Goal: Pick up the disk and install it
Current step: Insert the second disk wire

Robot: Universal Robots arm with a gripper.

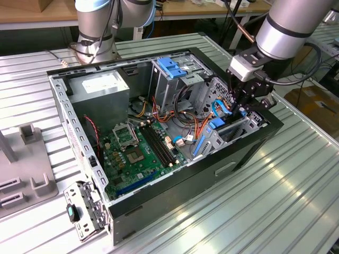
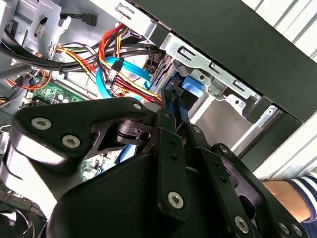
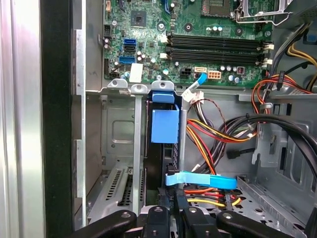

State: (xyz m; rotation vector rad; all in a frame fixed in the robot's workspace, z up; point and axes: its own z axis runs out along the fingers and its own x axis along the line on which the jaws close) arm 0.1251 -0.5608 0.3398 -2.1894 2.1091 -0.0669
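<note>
The flat silver-grey disk [image 3: 163, 163] in its bright blue plastic carrier stands on edge in the metal drive bay [image 3: 119, 163] at the front corner of the open black computer case [image 1: 249, 153]. Its long axis runs down into the bay, straight away from the claw [image 3: 171, 210], and the blue tab of the carrier faces the green motherboard [image 3: 188, 39] beyond. In both wrist views the black claw [image 2: 171, 106] sits directly above the disk's near edge, its fingers [image 2: 171, 148] drawn close together around that thin edge, so it appears to have hold of the disk. A bundle of red, yellow and orange wires [image 3: 218, 134] and a flat blue ribbon cable [image 3: 200, 179] lie just beside the claw. In the exterior view the silver arm [image 1: 286, 26] reaches down from the exterior view's right, wrist pointing the claw [image 1: 241, 108] nearly straight down into the case, which rests on the ribbed metal counter [image 1: 286, 190]. A person's hand [image 2: 282, 196] in a striped sleeve shows just beyond the case wall, close to the claw.
</note>
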